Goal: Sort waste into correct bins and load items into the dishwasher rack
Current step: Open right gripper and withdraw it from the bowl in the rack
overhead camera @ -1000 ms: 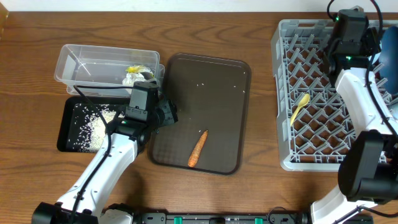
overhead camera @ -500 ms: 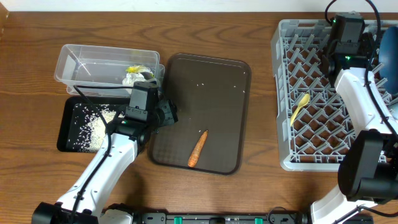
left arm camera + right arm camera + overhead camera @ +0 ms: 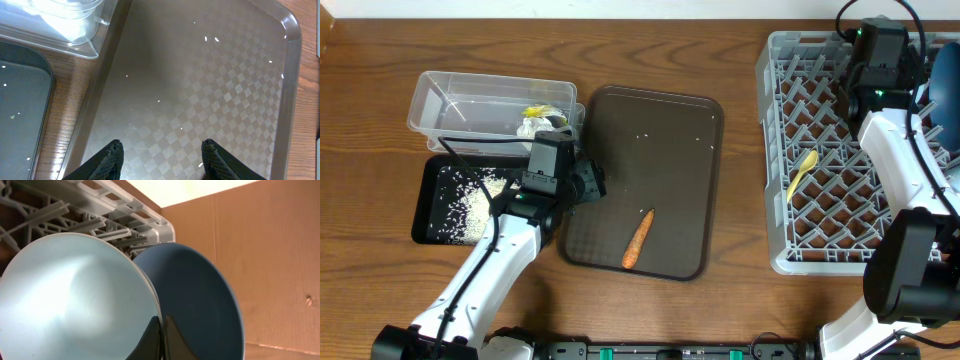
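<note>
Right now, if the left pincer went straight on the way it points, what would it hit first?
Probably the brown tray; the open left pincer shows nothing else ahead, though depth is unclear.

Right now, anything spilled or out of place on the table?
Carrot piece lies unsorted on the brown serving tray. A few rice grains are scattered on that tray too.

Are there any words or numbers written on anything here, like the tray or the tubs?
None can be read: no words, numbers or signs show on the dark brown rectangular serving tray, the clear plastic rectangular tub, the shallow black rectangular tray, the light-grey plastic lattice rack or the brown cardboard wall.
</note>
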`<action>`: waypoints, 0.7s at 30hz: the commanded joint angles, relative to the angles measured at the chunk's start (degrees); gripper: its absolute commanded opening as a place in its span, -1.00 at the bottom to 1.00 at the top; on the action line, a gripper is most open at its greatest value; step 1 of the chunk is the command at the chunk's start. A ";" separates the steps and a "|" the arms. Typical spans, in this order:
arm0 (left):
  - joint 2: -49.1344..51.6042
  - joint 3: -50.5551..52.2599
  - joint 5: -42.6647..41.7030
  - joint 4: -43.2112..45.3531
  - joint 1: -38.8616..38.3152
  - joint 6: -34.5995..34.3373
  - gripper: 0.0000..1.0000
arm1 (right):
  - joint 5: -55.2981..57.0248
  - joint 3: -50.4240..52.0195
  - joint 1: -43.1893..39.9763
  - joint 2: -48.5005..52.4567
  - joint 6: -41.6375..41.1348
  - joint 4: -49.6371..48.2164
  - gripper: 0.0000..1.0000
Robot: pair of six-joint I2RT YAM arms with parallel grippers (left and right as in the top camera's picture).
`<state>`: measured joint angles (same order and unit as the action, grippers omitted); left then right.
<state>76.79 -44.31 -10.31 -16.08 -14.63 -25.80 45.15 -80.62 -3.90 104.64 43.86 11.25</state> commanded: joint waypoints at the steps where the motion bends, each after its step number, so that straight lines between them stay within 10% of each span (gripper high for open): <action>1: -0.72 -0.70 0.33 0.04 0.26 0.28 0.06 | -0.15 -0.17 -0.68 0.50 3.61 -0.33 -0.97; 21: -0.72 -0.70 0.33 -0.24 0.26 0.28 0.06 | 5.90 -0.15 -1.25 4.52 2.91 -0.35 -0.97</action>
<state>76.79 -44.31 -10.31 -16.08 -14.63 -25.82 46.96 -80.62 -4.27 106.41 47.07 11.00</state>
